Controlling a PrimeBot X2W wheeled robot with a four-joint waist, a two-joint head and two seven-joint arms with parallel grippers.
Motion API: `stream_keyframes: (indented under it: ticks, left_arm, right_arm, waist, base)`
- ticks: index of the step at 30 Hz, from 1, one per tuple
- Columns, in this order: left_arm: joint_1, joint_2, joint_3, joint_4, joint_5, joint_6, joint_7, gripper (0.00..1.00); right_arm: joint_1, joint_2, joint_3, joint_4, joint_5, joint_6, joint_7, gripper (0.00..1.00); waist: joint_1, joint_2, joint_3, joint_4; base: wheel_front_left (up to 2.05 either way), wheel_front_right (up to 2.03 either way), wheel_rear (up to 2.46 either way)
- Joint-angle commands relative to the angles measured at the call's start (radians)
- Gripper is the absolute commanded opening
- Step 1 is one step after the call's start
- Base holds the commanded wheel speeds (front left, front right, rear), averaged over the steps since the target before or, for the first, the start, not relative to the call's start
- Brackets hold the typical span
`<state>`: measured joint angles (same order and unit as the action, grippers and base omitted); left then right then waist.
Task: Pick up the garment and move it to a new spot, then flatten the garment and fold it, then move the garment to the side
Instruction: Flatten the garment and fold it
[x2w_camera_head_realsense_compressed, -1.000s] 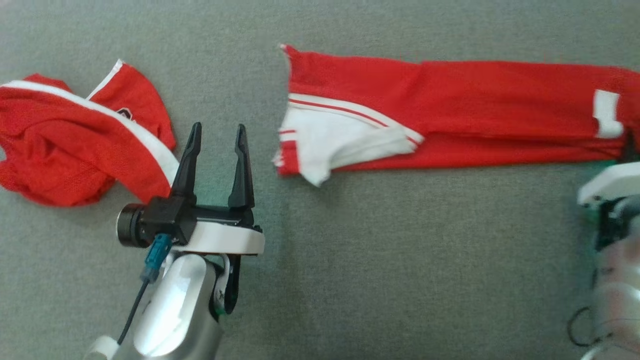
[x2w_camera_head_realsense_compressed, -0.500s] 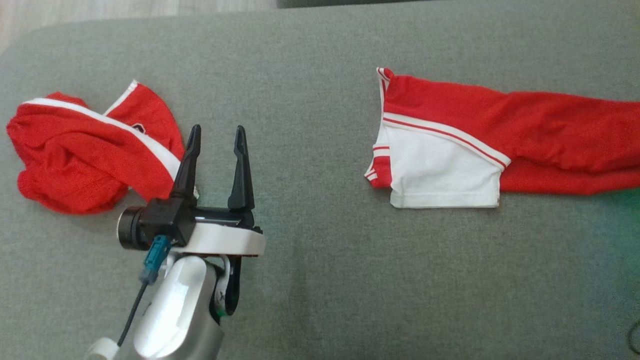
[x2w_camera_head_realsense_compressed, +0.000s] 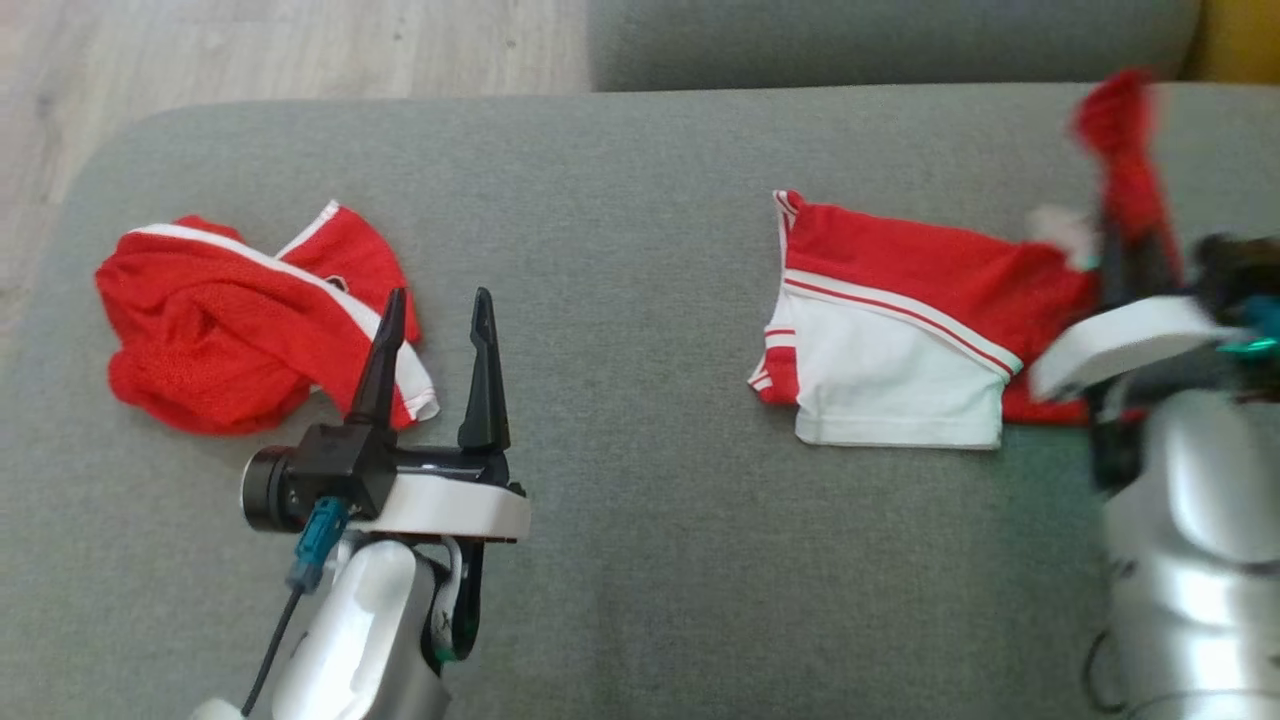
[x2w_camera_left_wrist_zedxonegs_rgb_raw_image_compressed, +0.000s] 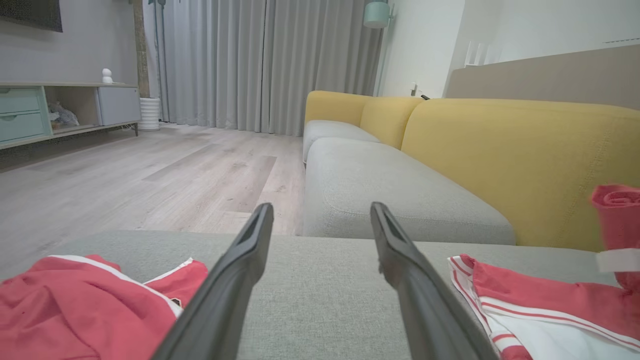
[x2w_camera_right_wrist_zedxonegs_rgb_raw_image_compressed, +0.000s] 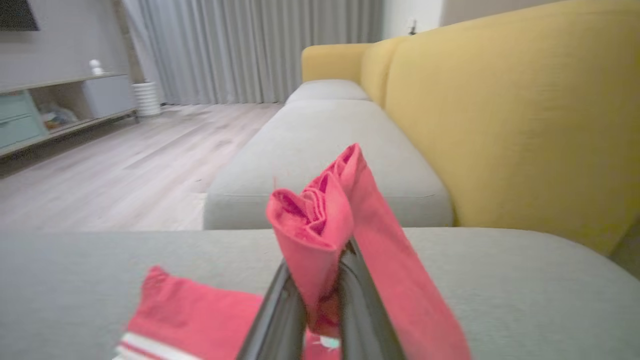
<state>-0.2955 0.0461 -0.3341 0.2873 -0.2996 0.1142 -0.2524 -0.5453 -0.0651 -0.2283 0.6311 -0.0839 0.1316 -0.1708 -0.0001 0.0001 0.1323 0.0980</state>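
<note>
The garment (x2w_camera_head_realsense_compressed: 900, 320) is red mesh with a white striped panel, and it lies on the grey cushion (x2w_camera_head_realsense_compressed: 640, 560) at the right. My right gripper (x2w_camera_head_realsense_compressed: 1130, 240) is shut on its right end, which sticks up as a bunched red roll (x2w_camera_right_wrist_zedxonegs_rgb_raw_image_compressed: 312, 220) above the fingers. In the right wrist view that gripper (x2w_camera_right_wrist_zedxonegs_rgb_raw_image_compressed: 320, 260) pinches the cloth, and the rest of the garment (x2w_camera_right_wrist_zedxonegs_rgb_raw_image_compressed: 200, 310) lies below it. My left gripper (x2w_camera_head_realsense_compressed: 436, 298) stands open and empty over the cushion. In its own view the left gripper (x2w_camera_left_wrist_zedxonegs_rgb_raw_image_compressed: 320, 210) has the garment (x2w_camera_left_wrist_zedxonegs_rgb_raw_image_compressed: 540, 305) at the lower right.
A second, crumpled red garment with white trim (x2w_camera_head_realsense_compressed: 230, 320) lies at the left, just beside my left fingers. Wooden floor (x2w_camera_head_realsense_compressed: 300, 45) lies beyond the cushion's far left edge. A yellow sofa back (x2w_camera_left_wrist_zedxonegs_rgb_raw_image_compressed: 525, 160) and another grey seat (x2w_camera_left_wrist_zedxonegs_rgb_raw_image_compressed: 390, 190) stand behind.
The head camera has shifted, so everything sits lower and further right. My right gripper has come into view and lifted the garment's right end off the cushion. The left gripper has stayed open.
</note>
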Motion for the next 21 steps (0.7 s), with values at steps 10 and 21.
stream_keyframes:
  ticks: [10, 21]
  left_arm:
    - [-0.022, 0.004, 0.012, -0.03, -0.018, 0.005, -0.009, 1.0]
    - [-0.028, 0.004, -0.001, -0.031, -0.028, 0.013, -0.009, 1.0]
  right_arm:
    - [0.024, 0.015, 0.412, 0.0, 0.23, -0.001, 0.005, 0.0]
    - [0.017, 0.015, 0.522, 0.102, 0.275, -0.001, -0.03, 0.0]
  waist:
    - [0.0001, -0.0001, 0.001, 0.055]
    - [0.0001, -0.0001, 0.018, 0.09]
  base:
    - [0.0, 0.0, 0.0]
    - [0.0, 0.0, 0.0]
